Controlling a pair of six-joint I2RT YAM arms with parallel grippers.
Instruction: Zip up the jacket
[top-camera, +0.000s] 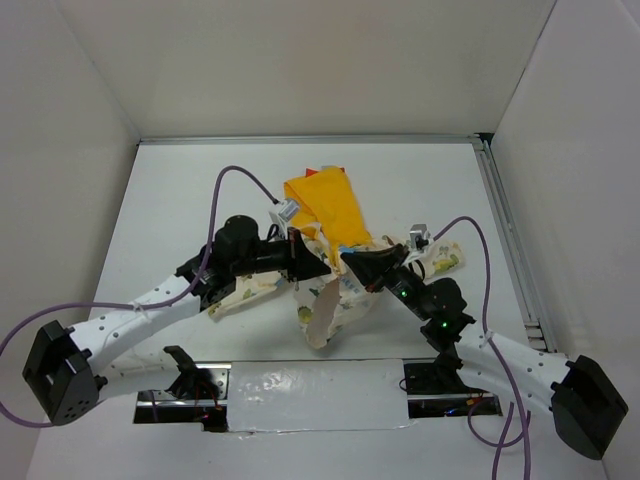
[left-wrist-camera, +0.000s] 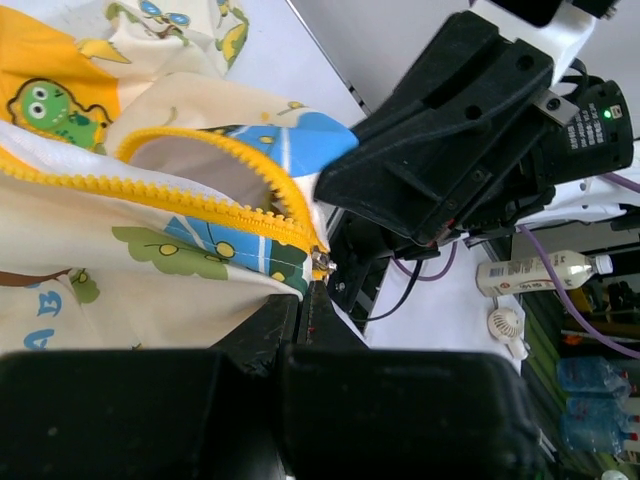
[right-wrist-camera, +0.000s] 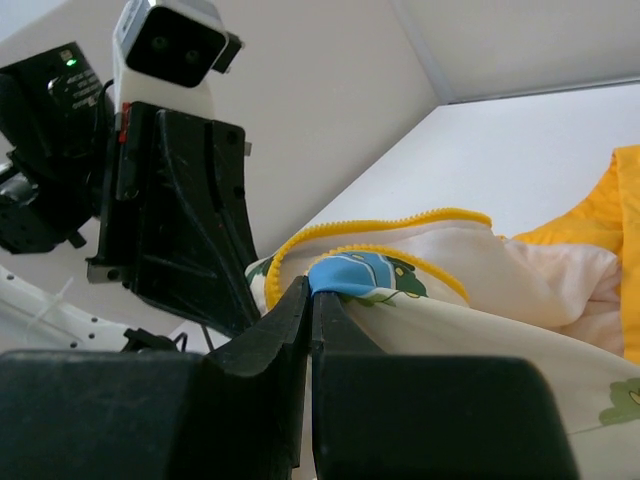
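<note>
The jacket (top-camera: 332, 306), cream with cartoon prints and a yellow-orange hood (top-camera: 326, 204), lies crumpled mid-table, part of it lifted between the two arms. My left gripper (top-camera: 304, 262) is shut at the zipper's end. In the left wrist view its fingertips (left-wrist-camera: 311, 292) meet right at the small metal slider (left-wrist-camera: 322, 265), where the yellow zipper teeth (left-wrist-camera: 190, 196) join. My right gripper (top-camera: 350, 260) faces it closely. In the right wrist view the right gripper (right-wrist-camera: 312, 292) is shut on a blue-printed fold of the jacket (right-wrist-camera: 362, 275) beside the yellow teeth (right-wrist-camera: 380, 222).
White enclosure walls surround the table. A metal rail (top-camera: 508, 230) runs along the right side, and a white taped strip (top-camera: 310, 396) lies between the arm bases. Purple cables (top-camera: 232, 176) arc over both arms. A bottle (left-wrist-camera: 540, 270) and a small fan (left-wrist-camera: 505, 325) lie off to the side.
</note>
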